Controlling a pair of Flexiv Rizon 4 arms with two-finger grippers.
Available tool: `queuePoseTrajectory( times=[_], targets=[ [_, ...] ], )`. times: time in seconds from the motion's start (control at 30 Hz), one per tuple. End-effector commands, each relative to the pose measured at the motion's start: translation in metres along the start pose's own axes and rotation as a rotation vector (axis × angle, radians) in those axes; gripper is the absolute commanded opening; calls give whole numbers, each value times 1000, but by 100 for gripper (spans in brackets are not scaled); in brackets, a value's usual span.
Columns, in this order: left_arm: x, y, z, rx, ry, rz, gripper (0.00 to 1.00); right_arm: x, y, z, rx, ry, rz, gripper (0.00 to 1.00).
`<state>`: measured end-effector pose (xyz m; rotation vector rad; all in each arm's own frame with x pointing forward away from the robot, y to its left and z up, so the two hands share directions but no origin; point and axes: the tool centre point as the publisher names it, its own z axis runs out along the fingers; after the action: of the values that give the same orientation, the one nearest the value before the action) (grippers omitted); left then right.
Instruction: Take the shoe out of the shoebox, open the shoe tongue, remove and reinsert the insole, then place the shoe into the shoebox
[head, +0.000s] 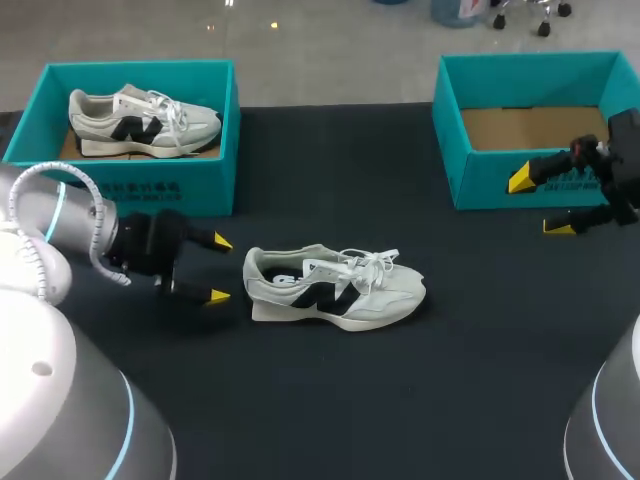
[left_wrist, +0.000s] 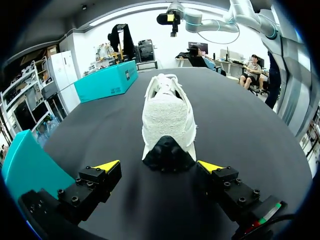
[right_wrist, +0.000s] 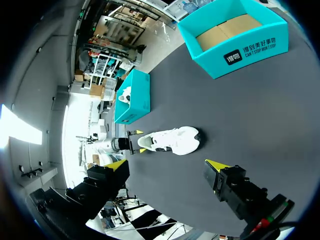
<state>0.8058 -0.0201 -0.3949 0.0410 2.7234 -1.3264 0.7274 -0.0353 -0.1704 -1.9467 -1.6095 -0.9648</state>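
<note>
One shoe (head: 335, 288) lies heel-first just ahead of the wide-open, empty left end effector (head: 219, 268).

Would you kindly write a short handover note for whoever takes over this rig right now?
Left end effector: open, empty, at the heel of the shoe, fingers clear of it.
Right end effector: open, empty, in front of the right shoebox.
The shoe stands on the table between the boxes, toe toward the right one.
The right shoebox is empty; the left shoebox holds a second shoe.
Done: one shoe is out on the table.
Left: the tongue and insole steps look not yet begun, though the insole is hard to see; then box the shoe.
</note>
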Motion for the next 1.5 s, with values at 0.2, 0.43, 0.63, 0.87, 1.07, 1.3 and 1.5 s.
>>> queuePoseTrajectory(
  times=[0.2,0.43,0.63,0.87,1.07,1.3,1.5],
  targets=[
    [-9,-3,27,-14,58,-25,100,0,0,0,-1,-3,2,100],
    [-1,-6,40,-16,94,-31,100,0,0,0,-1,-3,2,100],
    [5,-8,50,-6,117,-42,100,0,0,0,-1,-3,2,100],
    [9,-12,61,3,134,-53,100,0,0,0,-1,-3,2,100],
    [9,-16,71,14,139,-59,100,0,0,0,-1,-3,2,100],
    [11,-17,79,20,136,-69,100,0,0,0,-1,-3,2,100],
    [17,-19,81,31,127,-74,0,0,0,0,-1,-3,2,100]
  ],
)
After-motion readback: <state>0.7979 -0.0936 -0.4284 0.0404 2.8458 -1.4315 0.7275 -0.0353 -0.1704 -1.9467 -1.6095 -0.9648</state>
